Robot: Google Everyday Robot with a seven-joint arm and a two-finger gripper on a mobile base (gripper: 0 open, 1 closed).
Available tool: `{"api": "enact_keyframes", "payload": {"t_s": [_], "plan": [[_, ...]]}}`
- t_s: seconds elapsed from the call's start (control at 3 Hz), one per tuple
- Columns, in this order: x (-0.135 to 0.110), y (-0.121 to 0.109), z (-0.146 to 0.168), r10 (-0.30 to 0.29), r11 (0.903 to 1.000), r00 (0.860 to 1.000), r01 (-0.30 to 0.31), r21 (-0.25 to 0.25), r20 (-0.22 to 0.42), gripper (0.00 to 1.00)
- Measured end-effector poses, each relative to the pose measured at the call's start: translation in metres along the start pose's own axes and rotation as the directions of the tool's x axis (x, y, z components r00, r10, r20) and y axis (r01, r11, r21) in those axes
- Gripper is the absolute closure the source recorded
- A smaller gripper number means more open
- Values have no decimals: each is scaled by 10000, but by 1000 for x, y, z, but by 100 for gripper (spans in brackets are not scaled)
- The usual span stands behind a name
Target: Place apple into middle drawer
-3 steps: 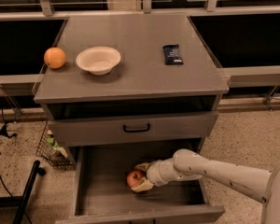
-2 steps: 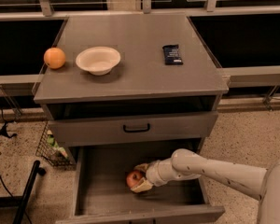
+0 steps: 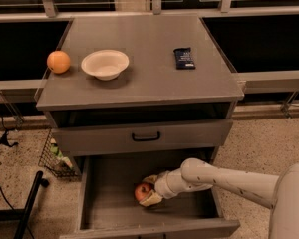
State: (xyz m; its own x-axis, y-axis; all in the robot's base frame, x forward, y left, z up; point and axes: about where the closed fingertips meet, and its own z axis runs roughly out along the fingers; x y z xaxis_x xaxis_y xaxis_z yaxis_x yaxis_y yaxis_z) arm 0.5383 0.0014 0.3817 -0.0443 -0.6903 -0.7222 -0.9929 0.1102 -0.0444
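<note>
The apple, small and red, is low inside the pulled-out middle drawer, just left of the middle of its bare grey floor. My gripper reaches in from the right on a white arm. Its pale fingers are closed on the apple from the near and far sides. I cannot tell whether the apple rests on the drawer floor or hangs just above it.
Above is a grey drawer with a black bar handle, slightly pulled out. On the cabinet top are an orange fruit, a white bowl and a dark snack packet. A wire basket and a black pole are on the floor at left.
The gripper and the apple have stayed in nearly the same spot in the drawer; the arm has shifted very slightly to the left.
</note>
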Motion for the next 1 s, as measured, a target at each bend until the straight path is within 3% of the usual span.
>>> {"api": "enact_keyframes", "payload": {"t_s": [0.67,1.0], "plan": [[0,1,2,-130,9999,9997,128,-110,-201,100],[0,1,2,-130,9999,9997,128,-111,-200,74]]}}
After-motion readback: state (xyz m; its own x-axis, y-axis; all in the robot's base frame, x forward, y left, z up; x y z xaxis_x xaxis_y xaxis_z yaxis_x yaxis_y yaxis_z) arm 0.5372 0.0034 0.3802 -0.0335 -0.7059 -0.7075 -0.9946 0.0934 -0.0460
